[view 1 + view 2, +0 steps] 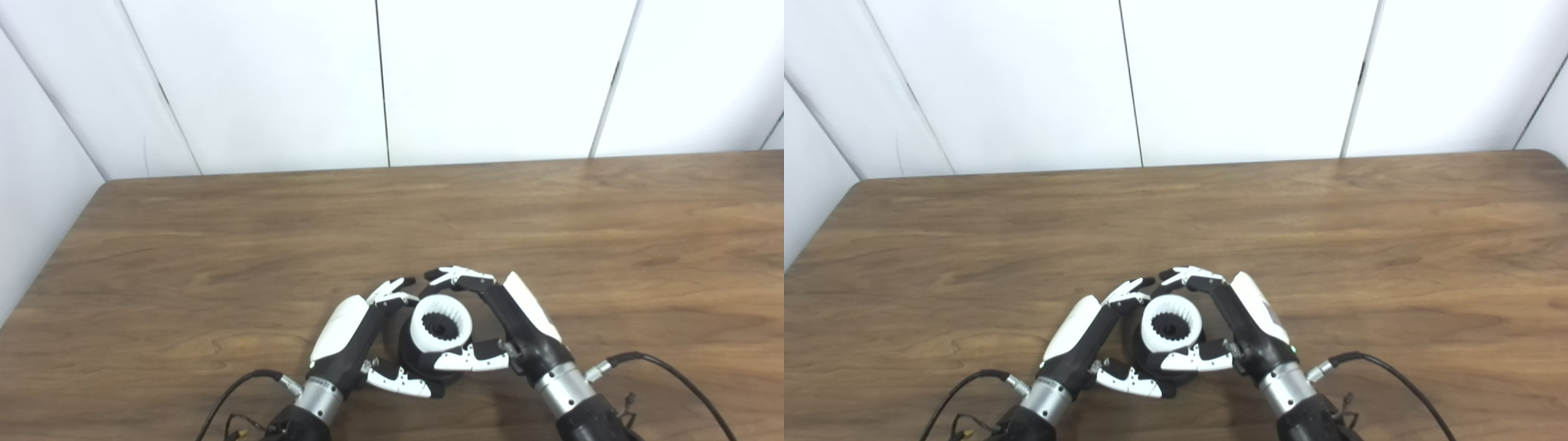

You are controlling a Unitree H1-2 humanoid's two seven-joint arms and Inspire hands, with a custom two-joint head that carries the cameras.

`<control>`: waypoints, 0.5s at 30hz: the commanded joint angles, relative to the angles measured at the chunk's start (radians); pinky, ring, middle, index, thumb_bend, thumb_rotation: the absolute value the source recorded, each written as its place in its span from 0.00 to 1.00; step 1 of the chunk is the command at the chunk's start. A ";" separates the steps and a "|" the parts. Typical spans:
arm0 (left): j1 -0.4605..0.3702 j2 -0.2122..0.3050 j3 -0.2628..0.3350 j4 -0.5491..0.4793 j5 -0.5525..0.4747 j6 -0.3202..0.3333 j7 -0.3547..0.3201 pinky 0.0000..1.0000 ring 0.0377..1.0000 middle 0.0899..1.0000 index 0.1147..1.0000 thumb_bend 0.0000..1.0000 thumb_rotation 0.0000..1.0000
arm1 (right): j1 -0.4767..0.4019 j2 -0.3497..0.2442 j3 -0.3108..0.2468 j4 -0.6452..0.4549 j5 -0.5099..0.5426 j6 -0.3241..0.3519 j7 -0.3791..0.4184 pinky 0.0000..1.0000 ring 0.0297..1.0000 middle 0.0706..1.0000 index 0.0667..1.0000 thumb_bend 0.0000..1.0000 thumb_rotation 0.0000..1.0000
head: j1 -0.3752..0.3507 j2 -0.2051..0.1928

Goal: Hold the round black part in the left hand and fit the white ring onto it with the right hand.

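Cupped low at the near edge of the wooden surface, the round black part sat between the two hands with the white ring on top of it. Dark teeth showed inside the ring's opening, so the ring seemed to be already over the part's top, though how deep it was seated could not be told.

Around the ring, the right hand was closed: its fingers curled over the far rim and its thumb pressed the near side, pinching the ring. On the other side, the left hand wrapped the black part, fingertips touching its far shoulder just beside the ring and thumb tucked under its near side, gripping it.

By my judgement the fitting step was in hand and near its end. The next move would call for a straight press down by the right hand, perhaps with a slight turn to mesh the teeth, while the left held the part firm against tilting.

Beyond the hands the surface ran back to white wall panels, and a black cable trailed from the right wrist.
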 commanded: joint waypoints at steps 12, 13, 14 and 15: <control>-0.007 -0.002 -0.010 -0.024 -0.003 0.025 -0.012 0.88 0.96 0.93 0.53 0.91 0.22 | -0.031 0.015 -0.001 -0.002 -0.003 -0.045 -0.013 0.78 0.84 0.76 0.45 0.52 0.14 | 0.002 0.008; -0.007 -0.002 -0.009 -0.024 -0.005 0.026 -0.013 0.88 0.96 0.93 0.53 0.91 0.22 | -0.030 0.013 0.000 -0.002 -0.006 -0.046 -0.013 0.78 0.84 0.76 0.45 0.52 0.15 | 0.002 0.008; -0.007 -0.001 -0.009 -0.025 -0.006 0.026 -0.014 0.88 0.97 0.93 0.53 0.91 0.22 | -0.029 0.012 0.000 -0.003 -0.010 -0.044 -0.012 0.78 0.84 0.76 0.45 0.52 0.15 | 0.001 0.008; -0.007 0.000 -0.009 -0.025 -0.005 0.026 -0.014 0.88 0.97 0.93 0.53 0.91 0.22 | -0.028 0.010 0.001 -0.006 -0.013 -0.040 -0.010 0.78 0.84 0.76 0.45 0.52 0.15 | 0.001 0.008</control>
